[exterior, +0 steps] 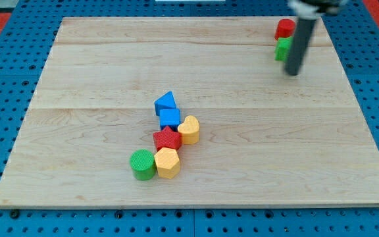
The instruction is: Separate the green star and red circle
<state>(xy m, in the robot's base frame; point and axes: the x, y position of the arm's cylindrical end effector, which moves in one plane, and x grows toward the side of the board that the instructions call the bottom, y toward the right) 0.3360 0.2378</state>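
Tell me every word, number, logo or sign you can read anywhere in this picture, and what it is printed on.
None: no readable text anywhere in the camera view.
Wooden board: only wood grain.
Blocks, for example the red star, green cylinder and blue cube: plain coloured faces, no marks.
Dark rod, my tip: no label visible; it is blurred.
Blue perforated surround: only holes.

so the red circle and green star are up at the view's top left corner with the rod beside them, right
Not quite: the corner is wrong. The camera view shows the red circle and green star at the view's top right, touching each other. My tip is beside them, just to the right of and below the green star.
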